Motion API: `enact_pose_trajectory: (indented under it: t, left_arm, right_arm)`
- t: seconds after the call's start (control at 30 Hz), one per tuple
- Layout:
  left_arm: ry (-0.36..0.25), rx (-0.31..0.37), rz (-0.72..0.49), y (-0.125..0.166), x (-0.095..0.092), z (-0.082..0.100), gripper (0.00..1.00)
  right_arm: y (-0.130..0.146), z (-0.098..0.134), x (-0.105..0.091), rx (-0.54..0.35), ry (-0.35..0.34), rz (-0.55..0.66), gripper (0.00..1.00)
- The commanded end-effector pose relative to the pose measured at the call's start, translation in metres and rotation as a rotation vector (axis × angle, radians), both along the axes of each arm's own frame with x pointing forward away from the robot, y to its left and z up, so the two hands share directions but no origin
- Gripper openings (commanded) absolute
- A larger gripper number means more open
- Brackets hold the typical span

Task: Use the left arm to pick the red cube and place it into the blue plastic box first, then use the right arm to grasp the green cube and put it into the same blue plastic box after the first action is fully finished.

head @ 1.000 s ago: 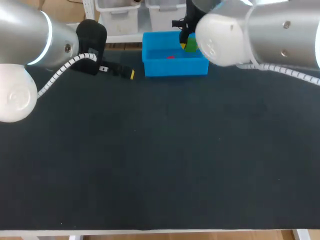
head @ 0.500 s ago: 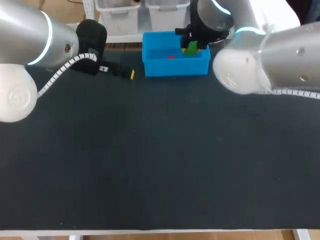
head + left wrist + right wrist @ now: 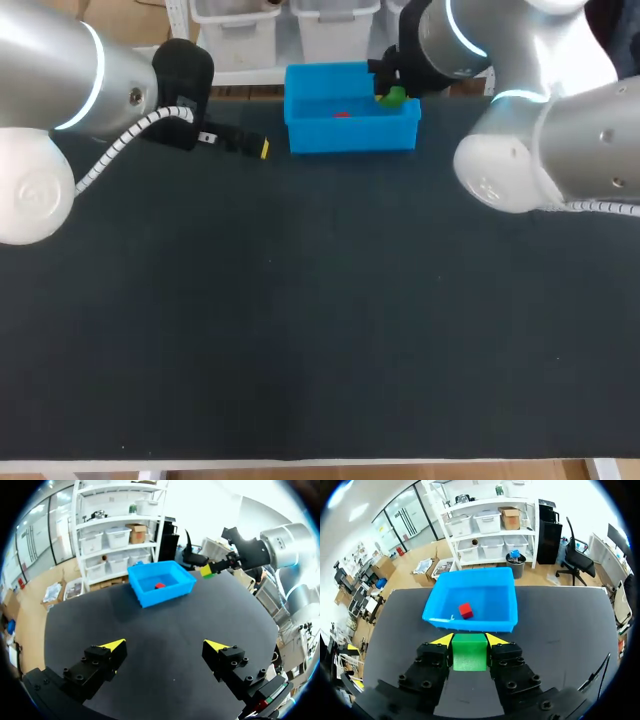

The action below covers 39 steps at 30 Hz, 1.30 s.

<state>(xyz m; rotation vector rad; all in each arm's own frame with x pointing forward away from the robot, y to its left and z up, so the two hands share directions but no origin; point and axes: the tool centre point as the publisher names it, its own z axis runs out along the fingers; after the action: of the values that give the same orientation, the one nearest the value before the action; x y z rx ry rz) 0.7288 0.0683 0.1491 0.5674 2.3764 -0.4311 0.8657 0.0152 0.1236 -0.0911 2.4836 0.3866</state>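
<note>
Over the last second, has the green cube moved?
Yes. The green cube, held by the right gripper, drifted toward the blue plastic box's right wall.

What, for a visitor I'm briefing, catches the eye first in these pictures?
The bright blue plastic box at the far edge of the black table, with a small red cube lying inside. Next, the right gripper shut on a green cube by the box's right end. The left gripper hangs open and empty over the table.
</note>
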Motion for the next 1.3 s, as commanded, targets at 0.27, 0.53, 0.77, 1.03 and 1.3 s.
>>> enact_pose_trajectory:
  t: [0.27,0.53,0.77,1.03,1.3]
  left_arm:
    - [0.0,-0.005,-0.007,0.002,0.001,0.0,1.0]
    - [0.0,-0.005,-0.007,0.002,0.001,0.0,1.0]
    - [0.0,-0.005,-0.007,0.002,0.001,0.0,1.0]
    - [0.0,-0.005,-0.007,0.002,0.001,0.0,1.0]
    - [0.0,-0.005,-0.007,0.002,0.001,0.0,1.0]
  right_arm:
    - [0.017,-0.019,0.064,0.019,0.026,0.044,0.0]
    - [0.015,-0.026,0.093,0.034,0.028,0.04,0.0]
    - [0.017,-0.028,0.102,0.039,0.023,0.044,0.0]
    - [0.022,-0.048,0.113,0.055,0.048,0.057,0.0]
    - [0.021,-0.07,0.125,0.054,0.075,0.049,0.0]
